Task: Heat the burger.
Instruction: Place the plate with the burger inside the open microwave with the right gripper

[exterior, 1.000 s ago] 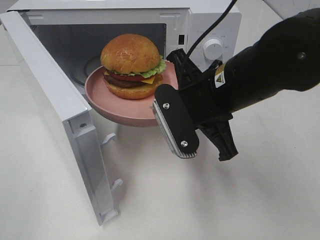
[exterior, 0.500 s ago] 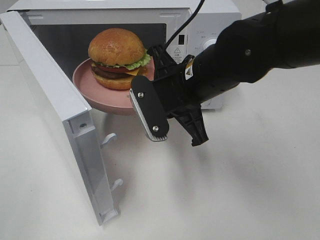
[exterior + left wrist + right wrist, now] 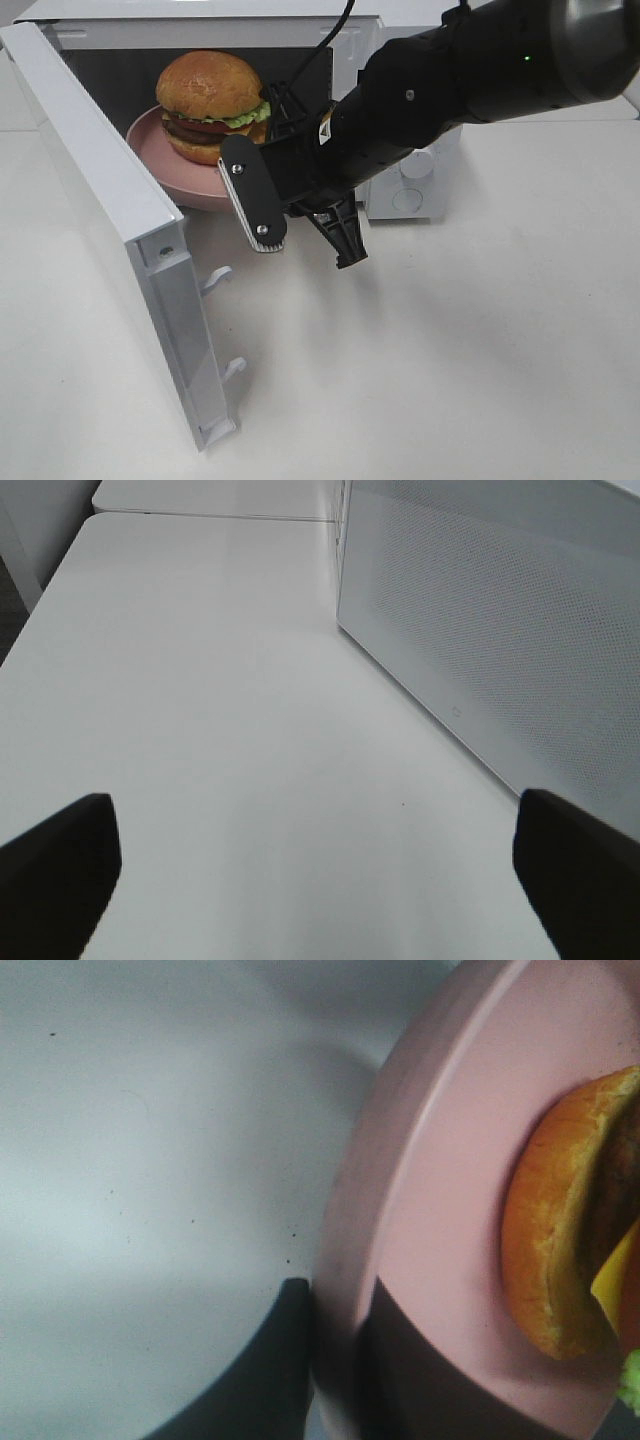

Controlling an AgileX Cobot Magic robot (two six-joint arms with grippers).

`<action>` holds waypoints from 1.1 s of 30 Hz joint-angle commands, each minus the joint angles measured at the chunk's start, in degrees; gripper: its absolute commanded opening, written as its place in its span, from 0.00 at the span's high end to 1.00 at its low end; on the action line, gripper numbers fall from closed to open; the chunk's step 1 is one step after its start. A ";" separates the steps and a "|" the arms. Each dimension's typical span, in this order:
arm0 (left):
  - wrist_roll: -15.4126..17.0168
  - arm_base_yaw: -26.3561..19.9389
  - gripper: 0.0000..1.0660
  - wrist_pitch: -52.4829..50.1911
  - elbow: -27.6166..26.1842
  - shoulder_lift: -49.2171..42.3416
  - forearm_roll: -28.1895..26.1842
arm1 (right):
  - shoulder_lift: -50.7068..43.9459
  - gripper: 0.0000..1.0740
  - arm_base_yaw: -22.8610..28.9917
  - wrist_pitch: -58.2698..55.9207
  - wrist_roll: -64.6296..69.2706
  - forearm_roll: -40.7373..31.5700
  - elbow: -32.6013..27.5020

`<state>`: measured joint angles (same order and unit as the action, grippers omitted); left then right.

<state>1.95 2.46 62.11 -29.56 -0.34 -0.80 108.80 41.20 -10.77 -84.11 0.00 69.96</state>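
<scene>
right wrist: pincer [image 3: 335,1365] clamps pink dish [image 3: 440,1190]

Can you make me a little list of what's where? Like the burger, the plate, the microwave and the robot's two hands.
burger: sits on the pink dish
pink dish: rim pinched by the right gripper, held up at the microwave's mouth
microwave: white, door swung open
right gripper: shut on the pink dish
left gripper: open, holding nothing, over the table beside the door
</scene>
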 commanded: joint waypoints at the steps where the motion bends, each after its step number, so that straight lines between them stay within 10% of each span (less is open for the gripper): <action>1: 0.06 0.00 0.06 -0.86 0.06 -0.80 -0.23 | 1.83 1.00 -0.86 2.69 2.46 0.00 4.18; 33: 0.06 0.00 0.06 -0.86 0.06 -0.80 -0.23 | 19.25 1.00 -2.81 -6.47 34.72 20.11 27.50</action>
<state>1.95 2.46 62.11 -29.56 -0.34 -0.80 128.00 38.85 -18.33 -50.65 18.28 96.09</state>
